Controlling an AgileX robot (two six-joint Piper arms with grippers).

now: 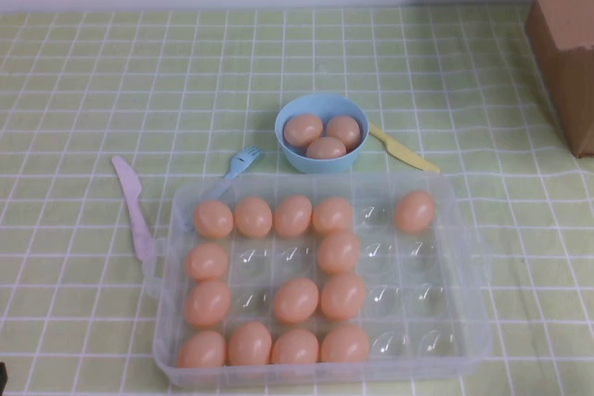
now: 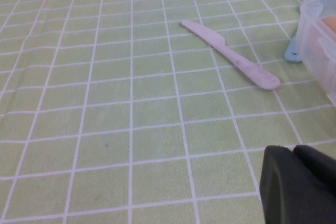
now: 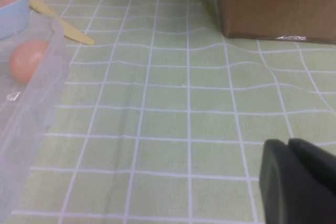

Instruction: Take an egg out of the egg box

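1. Clear plastic egg box [image 1: 469,257], high view: fourteen eggs sit in its cups. A lone egg [image 1: 414,211] sits at the box's 1 o'clock corner, long axis roughly 12-to-6. One blue bowl [image 1: 288,141] at 12 o'clock of the box holds three more. One lilac knife [image 1: 133,206], one blue fork [image 1: 243,160], one yellow knife [image 1: 404,149] and one cardboard box [image 1: 566,44] are also present. Only the left claw's tip shows, at the bottom-left corner.
2. Left wrist view: the left gripper [image 2: 294,150] hovers over bare cloth, beside the lilac knife. It is clenched on nothing.
3. Right wrist view: the right gripper [image 3: 291,145] is clenched on nothing, above the cloth beyond the box's 3 o'clock side. Judgement: the right arm is nearer the lone egg.
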